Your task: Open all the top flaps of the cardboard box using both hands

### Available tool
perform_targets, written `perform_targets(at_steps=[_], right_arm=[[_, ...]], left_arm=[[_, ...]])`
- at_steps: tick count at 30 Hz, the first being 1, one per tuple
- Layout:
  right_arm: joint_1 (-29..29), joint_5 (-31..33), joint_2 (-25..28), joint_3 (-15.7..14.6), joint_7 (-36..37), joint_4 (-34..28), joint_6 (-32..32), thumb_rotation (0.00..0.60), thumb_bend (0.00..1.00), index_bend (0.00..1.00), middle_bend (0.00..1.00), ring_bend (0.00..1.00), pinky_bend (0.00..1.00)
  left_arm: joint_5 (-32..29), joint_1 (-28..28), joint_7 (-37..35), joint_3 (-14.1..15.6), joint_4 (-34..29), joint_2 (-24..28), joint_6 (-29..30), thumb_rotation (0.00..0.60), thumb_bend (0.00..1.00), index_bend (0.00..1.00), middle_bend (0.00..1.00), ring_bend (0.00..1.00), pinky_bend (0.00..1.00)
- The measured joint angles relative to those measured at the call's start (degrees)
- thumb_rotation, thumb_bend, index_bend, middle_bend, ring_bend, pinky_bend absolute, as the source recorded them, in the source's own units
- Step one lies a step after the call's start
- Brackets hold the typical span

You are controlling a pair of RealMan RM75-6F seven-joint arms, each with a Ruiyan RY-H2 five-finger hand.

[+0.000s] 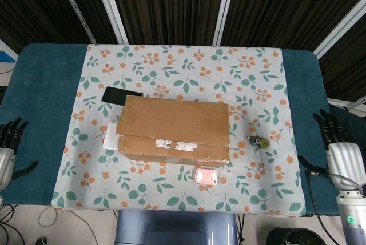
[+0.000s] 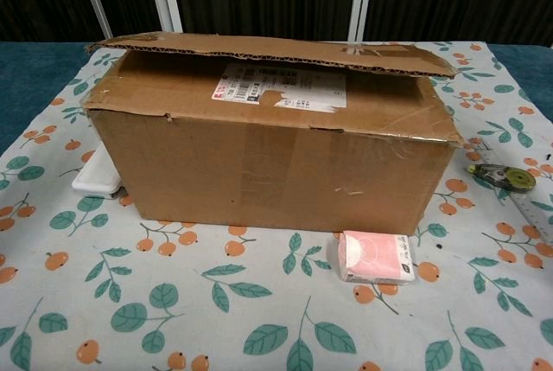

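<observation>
A brown cardboard box (image 1: 173,131) (image 2: 270,142) stands in the middle of the flowered cloth, its long top flaps lying closed. The far flap (image 2: 268,49) is lifted a little above the near flap (image 2: 276,99), which carries a white label. My left hand (image 1: 8,151) hangs open off the table's left edge, well away from the box. At the table's right edge my right hand (image 1: 340,151) is open with fingers spread, also far from the box. Neither hand shows in the chest view.
A pink tissue pack (image 1: 206,176) (image 2: 375,257) lies just in front of the box. A tape dispenser (image 1: 258,141) (image 2: 504,176) and a ruler (image 2: 531,211) lie to its right. A black phone (image 1: 121,94) sits behind the box, a white flat thing (image 2: 97,176) at its left end.
</observation>
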Motion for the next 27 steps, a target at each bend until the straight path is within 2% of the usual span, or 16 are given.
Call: perform_targets(at_steps=[5,12,19,27], right_arm=[[6.0,5.8,-1.3,3.5,-6.2,-4.5,-5.2,0.6,0.22,0.0,0.0,0.02,0.22],[11.3,13.3,-5.8,5.7,-14.1,-8.7,-9.3,0.6,0.22,0.0,0.0,0.02,0.22],[13.9,18.5,-8.5,5.9,-19.7,-12.3,-10.5,0.6,0.22,0.0,0.0,0.02,0.22],[13.9,20.4,-9.2,3.6,-22.6,-16.4,-9.4,0.6,0.22,0.0,0.0,0.02,0.22]], left_arm=[[-1.4,0.0,-0.4,-0.7,-0.1,0.0,-0.6,0.6,0.1,0.0,0.0,0.0,0.07],[-1.7,-0.2,0.7,-1.3,1.1,-0.6,-0.4,0.6,0.1,0.0,0.0,0.0,0.07],[-2.7,-0.4,-0.1,-1.9,0.9,-0.8,-1.2,0.6,0.1,0.0,0.0,0.0,0.07],[0.4,-0.2,-3.6,-2.5,2.2,-1.4,2.8,0.6,0.1,0.0,0.0,0.0,0.07]])
